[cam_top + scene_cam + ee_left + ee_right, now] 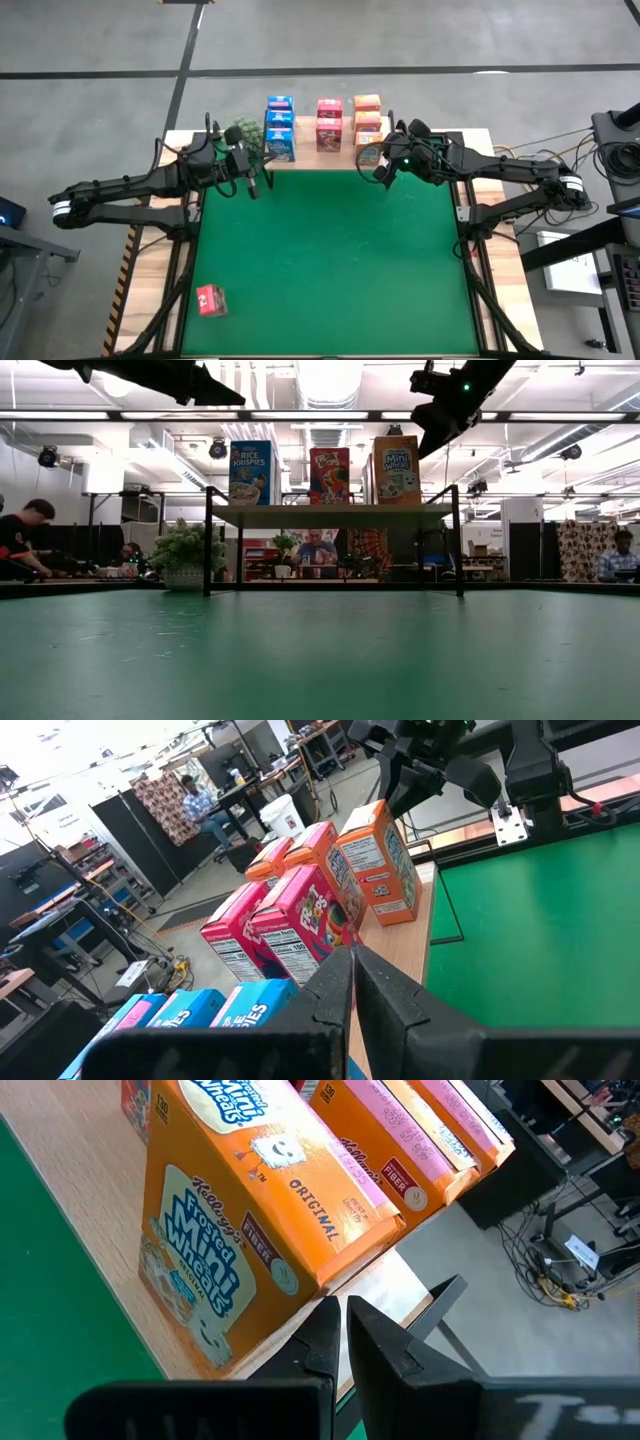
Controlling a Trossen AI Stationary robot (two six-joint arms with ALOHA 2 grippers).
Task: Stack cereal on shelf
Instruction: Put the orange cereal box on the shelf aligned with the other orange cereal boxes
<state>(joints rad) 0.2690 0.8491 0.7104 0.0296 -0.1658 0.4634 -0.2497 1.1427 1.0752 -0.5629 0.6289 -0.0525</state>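
Cereal boxes stand upright on the wooden shelf [310, 160] at the table's far edge: blue ones [279, 128] on the left, pink-red ones [329, 125] in the middle, orange ones [367, 122] on the right. One more pink-red box [211, 300] lies on the green mat near the front left corner. My left gripper [252, 187] hangs shut in the air just in front of the blue boxes. My right gripper [382, 172] hangs shut close beside the front orange box [240, 1240], near its right corner. No contact with it shows.
A green leafy plant [243, 136] stands at the shelf's left end, close to my left gripper. The shelf's black legs [208, 540] rise from the table. The green mat [330, 270] lies open between the arms. Cables and gear sit off the table's right side.
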